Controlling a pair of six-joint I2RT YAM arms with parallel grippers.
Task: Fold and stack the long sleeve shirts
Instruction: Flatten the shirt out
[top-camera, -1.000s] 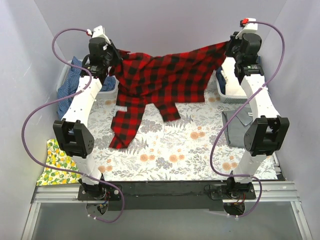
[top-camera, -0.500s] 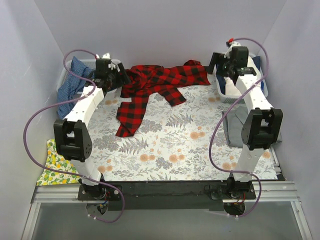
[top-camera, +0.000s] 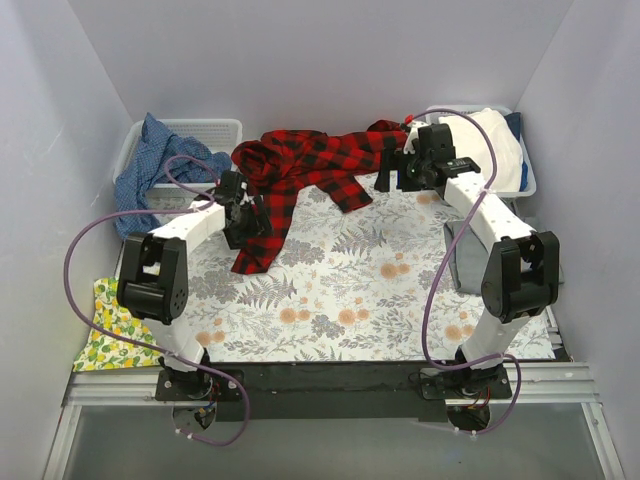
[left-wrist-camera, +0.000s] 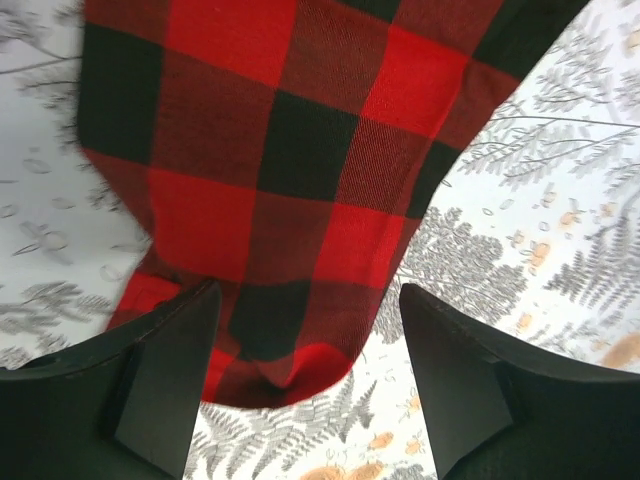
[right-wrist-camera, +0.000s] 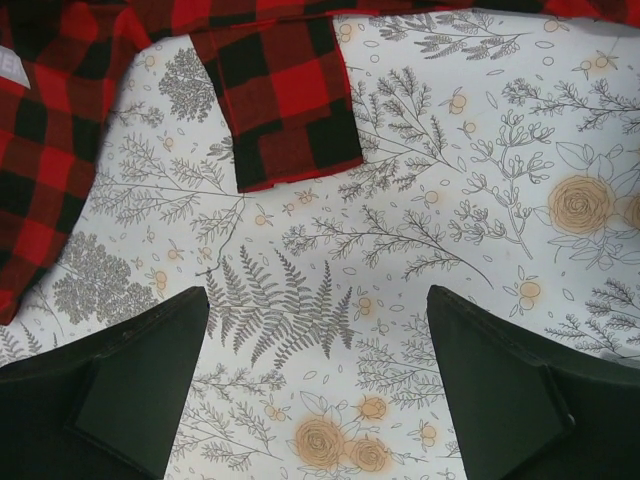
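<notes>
The red-and-black plaid long sleeve shirt (top-camera: 312, 162) lies crumpled across the back of the table, one sleeve trailing toward the front left. My left gripper (top-camera: 246, 216) hovers open over that sleeve. In the left wrist view the sleeve's cuff end (left-wrist-camera: 285, 200) lies under and between the spread fingers (left-wrist-camera: 170, 375), not pinched. My right gripper (top-camera: 392, 172) stands open just right of the heap. Its wrist view shows only floral cloth between the fingers (right-wrist-camera: 140, 370), with a second plaid cuff (right-wrist-camera: 285, 110) further ahead. A grey shirt (top-camera: 466, 256) lies folded at the right edge.
A floral tablecloth (top-camera: 340, 290) covers the table. A basket at the back left holds blue cloth (top-camera: 148, 172). A basket at the back right holds white cloth (top-camera: 492, 140). A yellow lemon-print cloth (top-camera: 108, 320) lies on the table's front left corner.
Both grippers opened and let go of the plaid shirt. It dropped from being stretched in the air to a heap on the table. Both arms came down and inward.
</notes>
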